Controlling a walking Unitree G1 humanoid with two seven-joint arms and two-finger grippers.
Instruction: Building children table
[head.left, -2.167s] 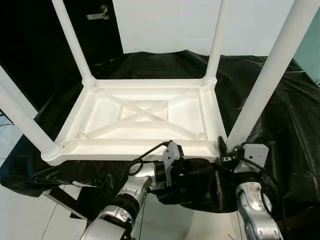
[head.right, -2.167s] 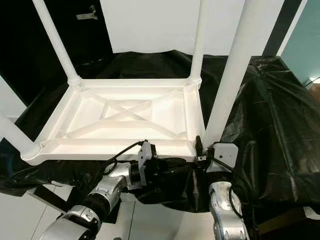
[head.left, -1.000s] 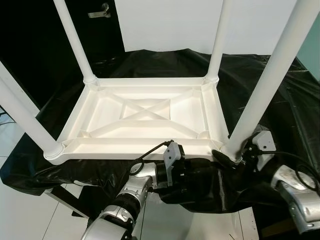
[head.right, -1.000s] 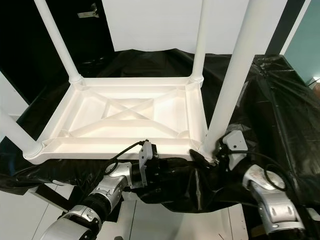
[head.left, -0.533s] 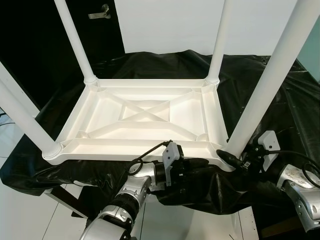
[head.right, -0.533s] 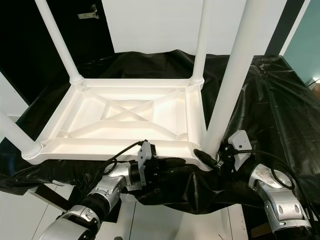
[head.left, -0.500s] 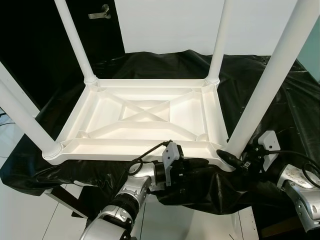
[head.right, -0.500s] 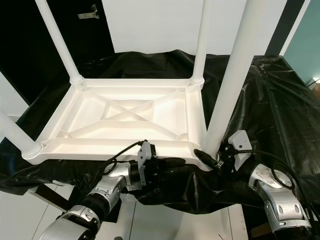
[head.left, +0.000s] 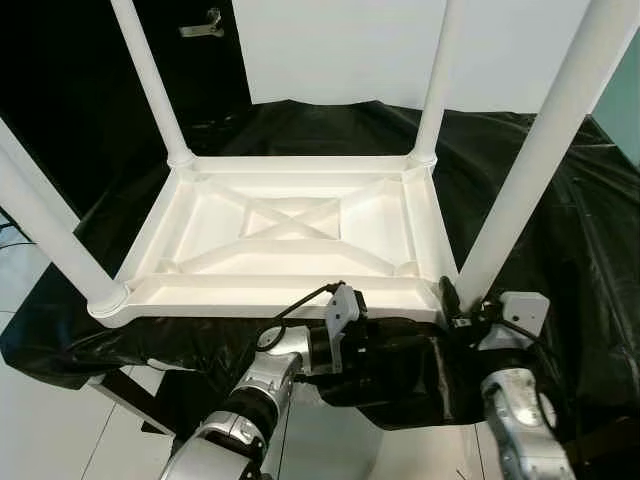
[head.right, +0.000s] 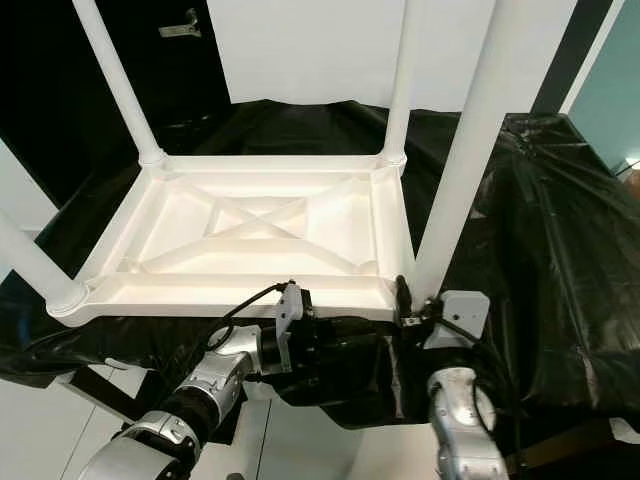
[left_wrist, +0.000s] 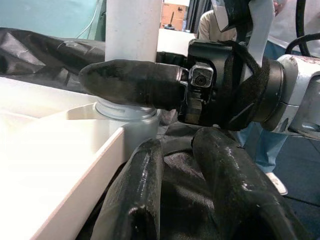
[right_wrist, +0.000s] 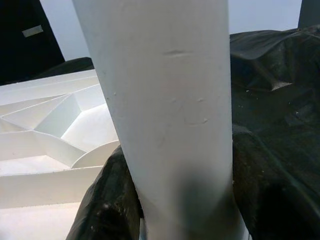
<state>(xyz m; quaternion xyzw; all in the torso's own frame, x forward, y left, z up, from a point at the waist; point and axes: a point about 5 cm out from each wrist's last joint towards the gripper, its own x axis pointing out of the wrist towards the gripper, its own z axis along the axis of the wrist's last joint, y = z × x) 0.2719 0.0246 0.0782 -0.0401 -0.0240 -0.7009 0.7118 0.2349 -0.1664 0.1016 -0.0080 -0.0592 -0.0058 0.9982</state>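
Note:
A white children's table (head.left: 290, 225) lies upside down on a surface draped in black plastic, its four legs pointing up. My right gripper (head.left: 463, 303) is shut around the base of the near right leg (head.left: 520, 180), where the leg meets its corner socket. One right finger (left_wrist: 130, 84) lies across that base, and the leg (right_wrist: 165, 100) stands between the fingers in the right wrist view. My left gripper (head.left: 400, 345) reaches along the outside of the table's near edge toward the same corner and rests among folds of the black sheet (left_wrist: 175, 165).
The black sheet (head.left: 560, 250) covers the whole support and hangs over its front edge. A white wall panel (head.left: 340, 50) stands behind, with a dark doorway (head.left: 60, 90) at the back left. A person (left_wrist: 215, 27) stands beyond the corner in the left wrist view.
My right arm has swung in from the right to just below the corner, turning its wrist while the gripper stays at the leg's base. The left arm has not moved.

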